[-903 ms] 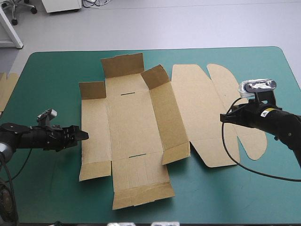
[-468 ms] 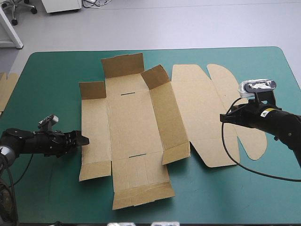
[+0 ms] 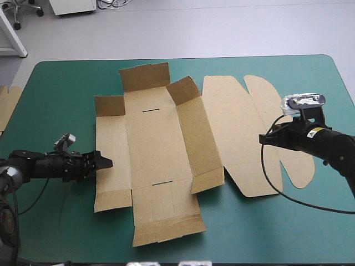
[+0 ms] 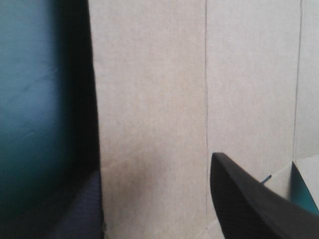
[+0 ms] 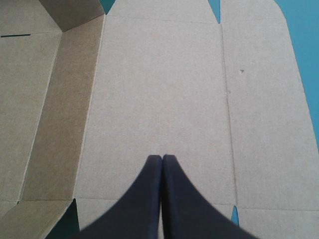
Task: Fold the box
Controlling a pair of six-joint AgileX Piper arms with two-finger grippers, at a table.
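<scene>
Little done: box [image 3: 161,149] mostly flat, nothing tucked | left claw [image 3: 104,163] open at its edge | right claw [image 5: 162,159] closed, empty

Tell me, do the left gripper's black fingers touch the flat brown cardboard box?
Cannot tell. In the left wrist view the open fingers stand on either side of the box's edge, but neither contact nor a gap shows plainly.

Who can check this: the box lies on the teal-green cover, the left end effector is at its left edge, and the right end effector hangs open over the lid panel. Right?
Not quite: the right end effector is shut, not open. The right wrist view shows its fingers meeting in one point over the lid panel of the box. The rest holds.
</scene>
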